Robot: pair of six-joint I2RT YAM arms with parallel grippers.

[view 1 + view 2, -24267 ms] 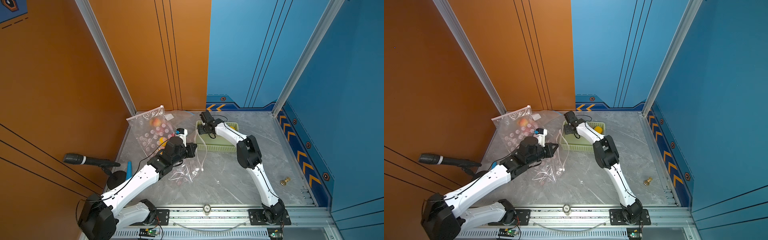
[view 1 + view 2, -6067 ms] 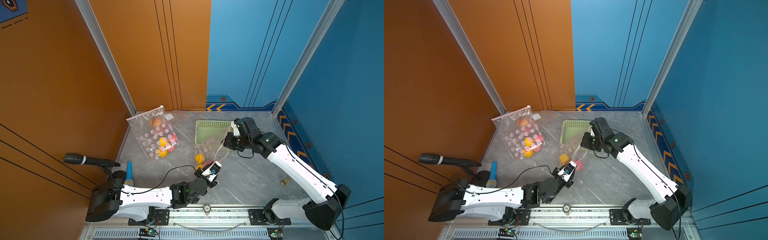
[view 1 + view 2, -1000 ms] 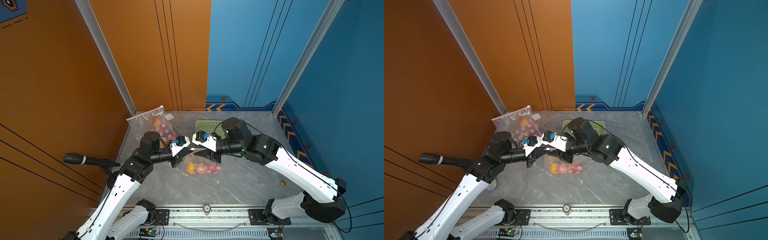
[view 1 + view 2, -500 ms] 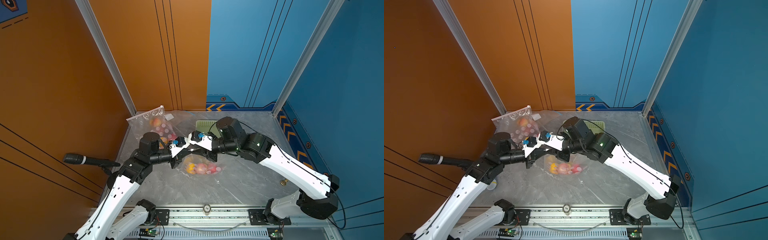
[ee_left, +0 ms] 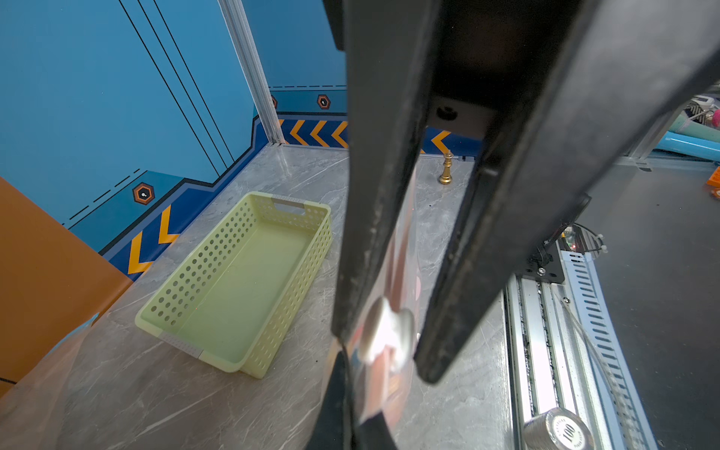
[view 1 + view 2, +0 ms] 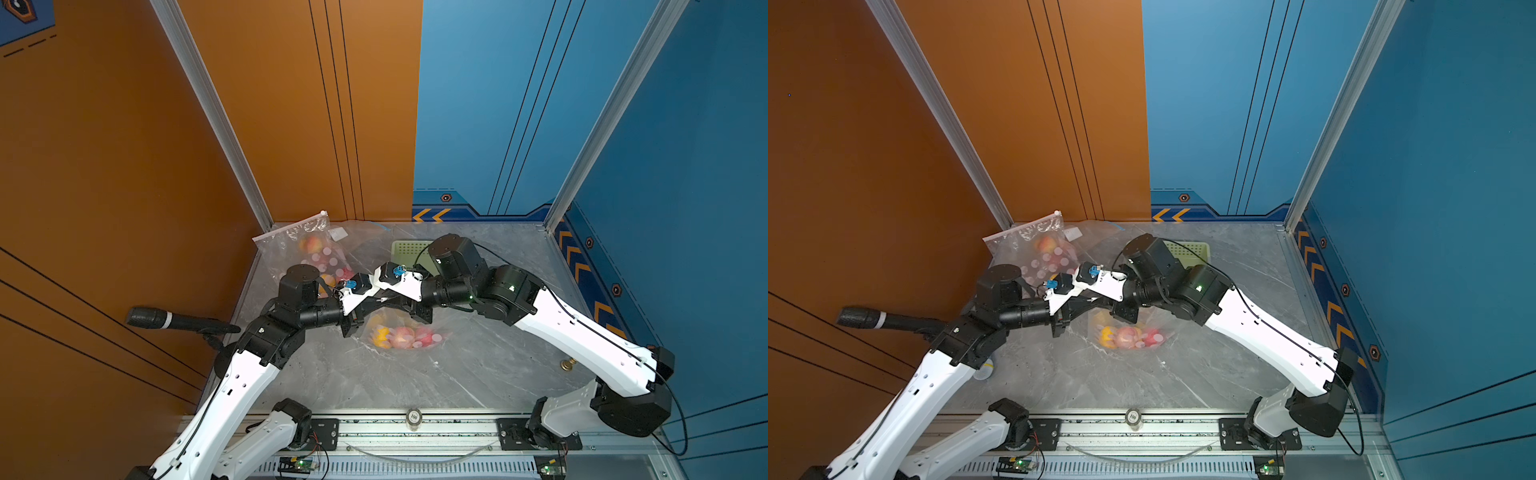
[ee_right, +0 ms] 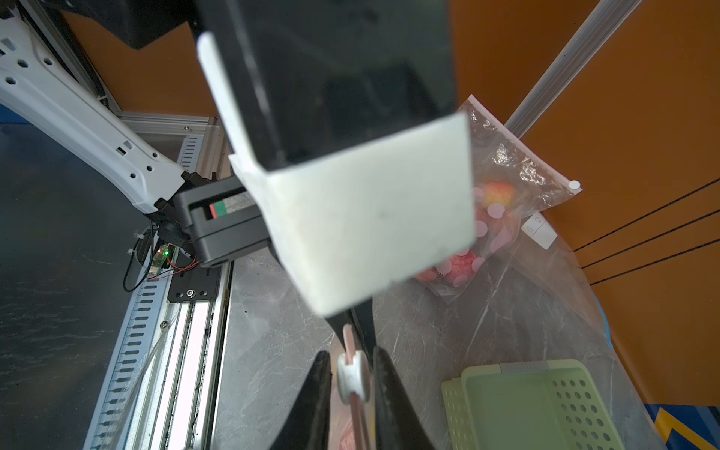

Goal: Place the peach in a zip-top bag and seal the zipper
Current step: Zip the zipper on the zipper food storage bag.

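A clear zip-top bag (image 6: 417, 322) hangs between both grippers just above the table, with the peach (image 6: 401, 337) (image 6: 1128, 336) inside among other small fruit. My left gripper (image 5: 352, 393) (image 6: 376, 305) is shut on the bag's top edge. My right gripper (image 7: 350, 355) (image 6: 392, 302) faces it, fingers on either side of the white zipper slider (image 7: 350, 377) (image 5: 385, 335). A thin gap shows on each side of the slider. The slider sits right beside my left fingertips.
A pale green perforated basket (image 5: 163, 311) (image 6: 409, 249) stands behind the grippers. A second bag of fruit (image 6: 316, 249) leans at the back left corner. A microphone (image 6: 166, 320) pokes in from the left. A gold chess piece (image 6: 566, 365) stands at the right.
My right gripper has moved left along the bag's top towards the left gripper, and its jaws have narrowed around the slider. The left gripper has kept its hold.
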